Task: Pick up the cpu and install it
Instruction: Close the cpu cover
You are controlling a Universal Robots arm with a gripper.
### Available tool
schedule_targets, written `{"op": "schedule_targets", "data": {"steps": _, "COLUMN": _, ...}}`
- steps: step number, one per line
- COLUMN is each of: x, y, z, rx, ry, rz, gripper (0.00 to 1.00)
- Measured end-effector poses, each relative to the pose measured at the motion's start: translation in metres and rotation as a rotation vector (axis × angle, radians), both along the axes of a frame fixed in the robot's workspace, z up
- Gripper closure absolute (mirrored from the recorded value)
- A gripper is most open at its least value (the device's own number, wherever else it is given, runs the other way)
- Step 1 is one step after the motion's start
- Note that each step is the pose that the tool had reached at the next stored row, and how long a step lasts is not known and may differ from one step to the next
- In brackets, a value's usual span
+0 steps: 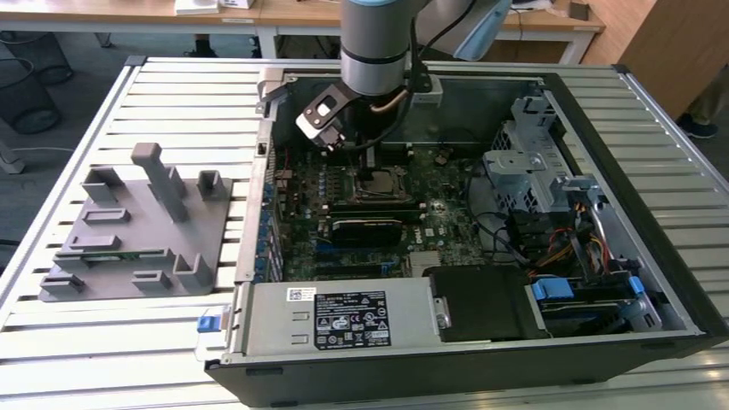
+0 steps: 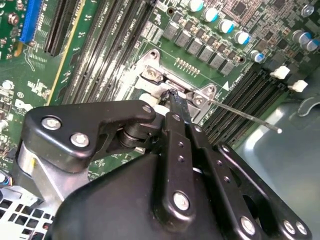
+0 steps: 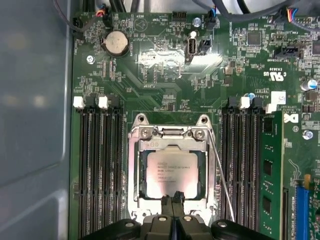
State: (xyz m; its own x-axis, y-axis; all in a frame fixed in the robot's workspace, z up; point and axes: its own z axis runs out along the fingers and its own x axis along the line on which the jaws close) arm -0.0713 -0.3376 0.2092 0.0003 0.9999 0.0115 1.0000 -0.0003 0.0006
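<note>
The cpu (image 3: 172, 171), a square chip with a silver-grey lid, lies flat in the motherboard socket with the metal socket frame (image 3: 134, 170) around it. My gripper (image 3: 175, 200) is shut with nothing between its fingers, and its tips are at the socket's edge beside the cpu. In the second wrist view the gripper (image 2: 173, 96) points its joined black fingers (image 2: 178, 131) down at the frame's hinged end (image 2: 152, 73). In the exterior view the gripper (image 1: 367, 173) hangs over the socket (image 1: 385, 183) inside the open computer case.
A thin socket lever (image 3: 221, 172) runs along one side of the socket. Memory slots (image 3: 97, 165) flank it, with a green memory stick (image 3: 270, 175) in one. A grey fixture plate (image 1: 137, 226) sits at the exterior view's left of the case. Drive bays (image 1: 547, 184) and a power supply (image 1: 341, 318) crowd the case.
</note>
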Motion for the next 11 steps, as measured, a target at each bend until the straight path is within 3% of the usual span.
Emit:
{"op": "schedule_targets", "data": {"steps": 6, "x": 0.005, "y": -0.0035, "z": 0.0, "rx": 0.0048, "ry": 0.0068, "rz": 0.0, "gripper": 0.89}}
{"op": "schedule_targets", "data": {"steps": 11, "x": 0.013, "y": -0.0037, "z": 0.0, "rx": 0.0123, "ry": 0.015, "rz": 0.0, "gripper": 0.89}}
